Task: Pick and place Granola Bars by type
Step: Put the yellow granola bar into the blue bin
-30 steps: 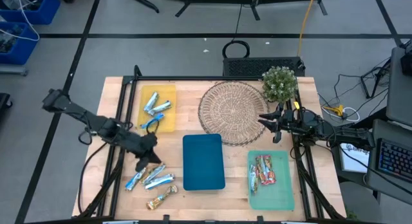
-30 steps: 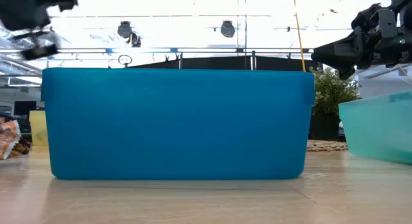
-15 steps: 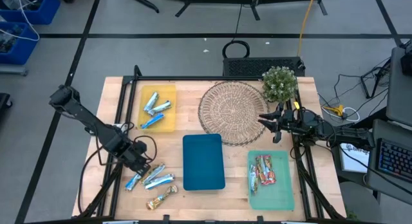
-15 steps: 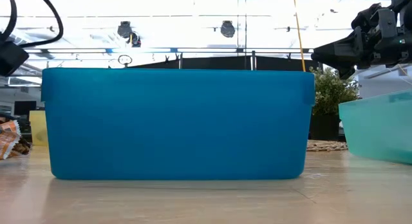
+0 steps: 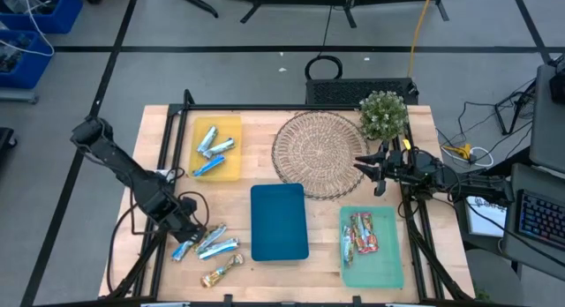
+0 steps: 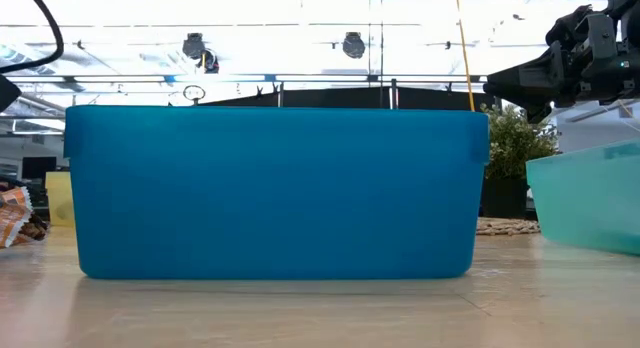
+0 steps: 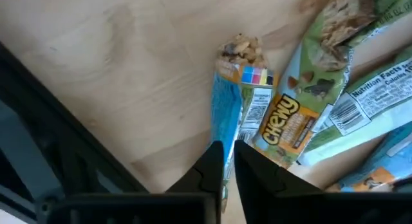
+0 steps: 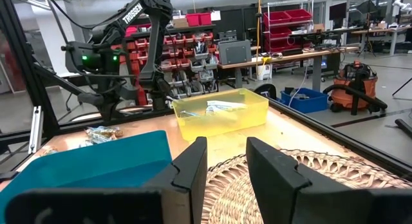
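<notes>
Several loose granola bars lie near the table's near left corner: blue-and-silver ones [image 5: 212, 241] and a tan/gold one [image 5: 221, 272], which also shows in the low view [image 6: 12, 213]. More blue bars [image 5: 212, 146] lie in the yellow tray [image 5: 231, 170], and red ones [image 5: 362, 232] in the green tray [image 5: 375, 267]. My left gripper [image 5: 188, 232] is down at the left end of the loose group, slightly open just above a blue bar [image 7: 225, 114]. My right gripper [image 5: 366, 166] hangs open over the wicker mat's right edge. My left gripper holds nothing; its two fingers are over the blue-and-silver bar's near end [image 7: 226, 139]. The fingers [image 7: 212, 163] come from above, slanting down. The bar lies on the wood beside a green-and-orange wrapper [image 7: 290, 121], its far end [image 7: 241, 53] on the table.
A blue tray [image 5: 279, 221] stands between the loose bars and the green tray, and fills the low view [image 6: 275, 188]. The round wicker mat [image 5: 316, 153] and a potted plant [image 5: 383, 115] sit at the far side. Black frame rails run along the table's left and right edges.
My left gripper has moved toward the table's near left corner and down, from beside the blue tray's left edge to the loose blue bars. In the low view it has slipped out at the left. The right arm has kept still.
</notes>
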